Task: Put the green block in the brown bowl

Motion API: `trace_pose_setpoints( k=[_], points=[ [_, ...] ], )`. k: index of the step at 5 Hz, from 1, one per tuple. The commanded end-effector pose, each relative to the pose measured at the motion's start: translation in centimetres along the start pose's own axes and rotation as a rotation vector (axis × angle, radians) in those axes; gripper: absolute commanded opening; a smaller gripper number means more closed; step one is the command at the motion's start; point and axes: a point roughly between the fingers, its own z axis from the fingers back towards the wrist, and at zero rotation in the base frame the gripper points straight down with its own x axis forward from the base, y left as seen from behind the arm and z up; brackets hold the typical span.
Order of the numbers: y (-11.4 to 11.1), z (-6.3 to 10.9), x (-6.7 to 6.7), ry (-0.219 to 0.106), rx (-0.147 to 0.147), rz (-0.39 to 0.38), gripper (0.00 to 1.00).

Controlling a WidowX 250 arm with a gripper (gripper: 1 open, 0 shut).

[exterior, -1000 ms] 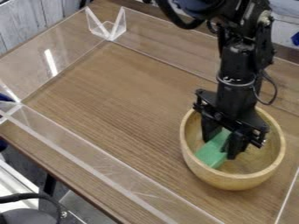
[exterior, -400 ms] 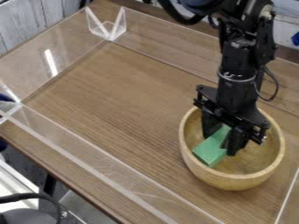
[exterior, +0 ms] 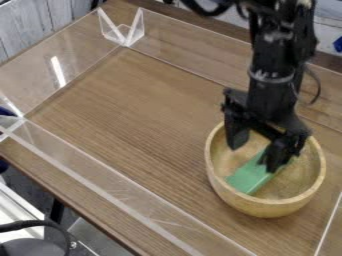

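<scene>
the green block (exterior: pixel 251 177) lies inside the brown bowl (exterior: pixel 310 188), resting on the bowl's inner floor toward the near-left side, its long side running roughly from the rim inward. it appears to sit on the wood under its own weight; nothing is seen gripping it. the tool (exterior: pixel 263 148) hangs directly above the block, pointing straight down, with its two fingers spread wide, one to each side and clear of the green surface. a gap shows between the left fingertip and the block, though how large it is cannot be judged from this single view. the bowl itself stands upright near the right edge of the table (exterior: pixel 120 110), undisturbed so far as can be seen, with its far rim partly hidden behind the arm. a clear plastic barrier (exterior: pixel 54 150) borders the table's near and left edges, with a small clear bracket (exterior: pixel 123 28) at the far corner; neither bears on the work. assessment: the placement called for is, to all appearance, accomplished, the block being contained within the bowl and released. what remains, if anything, is for the arm to lift clear of the bowl without catching the rim or the block.
</scene>
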Motion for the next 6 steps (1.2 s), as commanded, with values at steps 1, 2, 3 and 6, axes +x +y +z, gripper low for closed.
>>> trace_pose_setpoints(
  k=[1, 2, 3, 6],
  points=[
    [0.2, 5.0, 1.3, -0.135, 0.016, 0.011, 1.0],
    [0.5, 8.3, 1.7, -0.209, 0.032, 0.021, 1.0],
    [1.5, 10.8, 2.7, -0.254, 0.051, 0.037, 1.0],
    [4.2, 9.3, 7.3, -0.271, 0.061, 0.062, 1.0]
  ],
)
